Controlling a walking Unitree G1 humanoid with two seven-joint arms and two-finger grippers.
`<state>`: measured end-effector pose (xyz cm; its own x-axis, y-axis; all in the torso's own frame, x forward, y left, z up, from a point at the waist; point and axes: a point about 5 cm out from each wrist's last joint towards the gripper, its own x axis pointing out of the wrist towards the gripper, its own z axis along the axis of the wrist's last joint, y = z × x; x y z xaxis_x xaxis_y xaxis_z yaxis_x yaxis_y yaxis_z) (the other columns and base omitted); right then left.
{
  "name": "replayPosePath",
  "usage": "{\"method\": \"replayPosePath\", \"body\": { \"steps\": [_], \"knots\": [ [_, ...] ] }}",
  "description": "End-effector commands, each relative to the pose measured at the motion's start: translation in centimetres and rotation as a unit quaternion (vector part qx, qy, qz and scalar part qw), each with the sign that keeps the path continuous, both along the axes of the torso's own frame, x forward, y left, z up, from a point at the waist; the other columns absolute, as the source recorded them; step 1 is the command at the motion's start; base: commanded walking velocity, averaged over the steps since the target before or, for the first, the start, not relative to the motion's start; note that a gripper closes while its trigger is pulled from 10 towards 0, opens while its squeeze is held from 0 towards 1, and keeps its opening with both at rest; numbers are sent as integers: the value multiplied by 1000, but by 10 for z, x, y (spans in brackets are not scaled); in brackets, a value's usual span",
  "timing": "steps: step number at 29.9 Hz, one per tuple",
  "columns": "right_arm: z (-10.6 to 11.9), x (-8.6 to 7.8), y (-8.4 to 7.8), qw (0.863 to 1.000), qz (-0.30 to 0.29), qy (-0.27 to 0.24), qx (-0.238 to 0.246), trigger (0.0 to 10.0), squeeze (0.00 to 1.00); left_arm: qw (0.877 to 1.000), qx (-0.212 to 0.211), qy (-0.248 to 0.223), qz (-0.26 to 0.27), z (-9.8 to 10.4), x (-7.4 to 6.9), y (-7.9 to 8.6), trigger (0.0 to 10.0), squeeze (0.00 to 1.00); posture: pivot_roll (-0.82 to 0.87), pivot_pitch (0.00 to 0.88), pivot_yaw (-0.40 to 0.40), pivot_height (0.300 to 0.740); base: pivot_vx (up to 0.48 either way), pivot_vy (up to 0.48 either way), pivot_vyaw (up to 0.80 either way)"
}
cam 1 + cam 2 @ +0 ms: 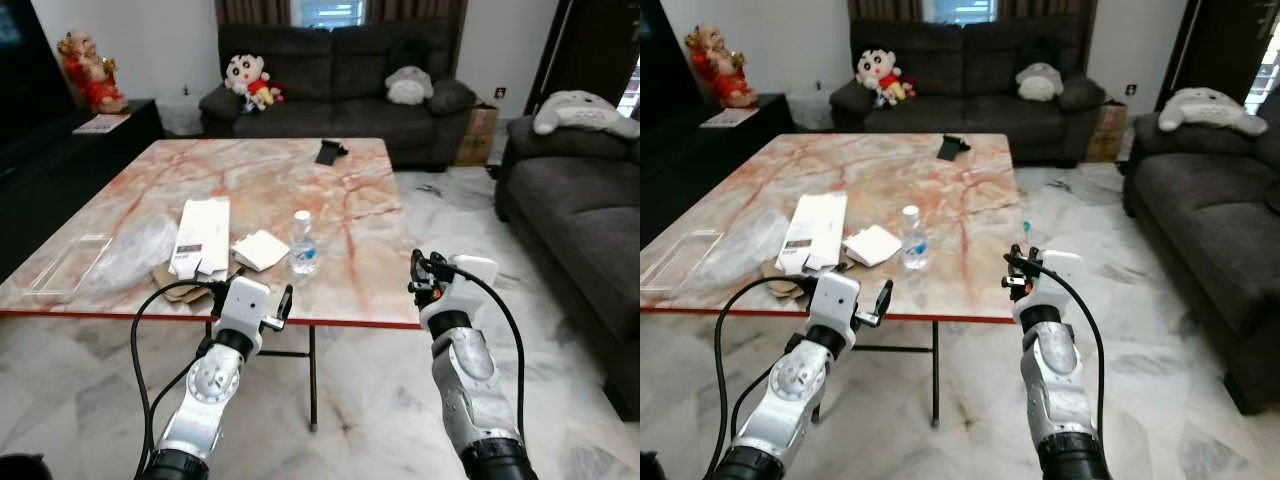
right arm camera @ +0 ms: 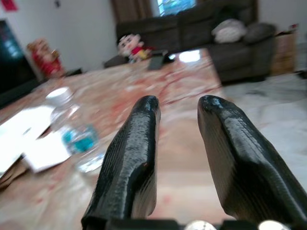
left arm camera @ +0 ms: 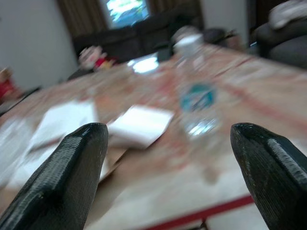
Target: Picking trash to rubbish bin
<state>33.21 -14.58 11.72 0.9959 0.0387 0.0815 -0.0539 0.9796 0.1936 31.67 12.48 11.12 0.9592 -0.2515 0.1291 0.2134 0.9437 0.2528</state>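
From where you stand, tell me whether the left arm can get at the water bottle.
Probably yes. The left gripper hangs at the table's near edge, jaws open, pointed toward the water bottle, with bare tabletop between them.

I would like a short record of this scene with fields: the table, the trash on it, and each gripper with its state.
table: marble-pattern top with a red edge, in a living room
bottle: clear plastic bottle with white cap, upright near the front edge
papers: long white box, small white packet, brown cardboard, clear plastic wrap, all to the bottle's left
left gripper: raised at the table's front edge, fingers wide open, holding nothing
right gripper: raised beside the table's front right corner, fingers slightly apart, holding nothing
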Motion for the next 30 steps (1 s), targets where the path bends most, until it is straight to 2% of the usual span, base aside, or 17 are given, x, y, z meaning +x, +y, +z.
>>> {"method": "replayPosePath", "body": {
  "steps": [1, 7, 9, 16, 26, 30],
  "knots": [
    [4, 3, 11, 1000, 19, -4, -2, 10000, 0, 1000, 1, -2, 7, 2, 1, 3, 10000, 0, 152, 0, 25, 740, 0, 0, 800],
    [3, 3, 11, 1000, 19, -3, 7, 10000, 0, 1000, 1, 2, 9, 1, 0, 3, 10000, 0, 152, 0, 25, 740, 0, 0, 800],
    [4, 3, 9, 1000, 13, -3, 20, 10000, 0, 1000, 1, 2, 10, 2, 0, 3, 10000, 0, 152, 0, 25, 740, 0, 0, 0],
    [2, 3, 8, 1000, 9, 1, 18, 10000, 0, 1000, 1, 1, 11, 2, -1, 3, 10000, 0, 147, 0, 30, 740, 0, 0, 0],
    [1, 1, 9, 1000, 14, -3, -2, 10000, 0, 1000, 2, -2, 10, 2, -1, 3, 10000, 0, 149, 0, 30, 740, 272, 0, 0],
    [-1, 1, 8, 1000, 8, 3, -9, 10000, 0, 1000, 3, -2, 10, 2, -1, 3, 10000, 0, 150, 0, 32, 740, 314, 0, 742]
  ]
}}
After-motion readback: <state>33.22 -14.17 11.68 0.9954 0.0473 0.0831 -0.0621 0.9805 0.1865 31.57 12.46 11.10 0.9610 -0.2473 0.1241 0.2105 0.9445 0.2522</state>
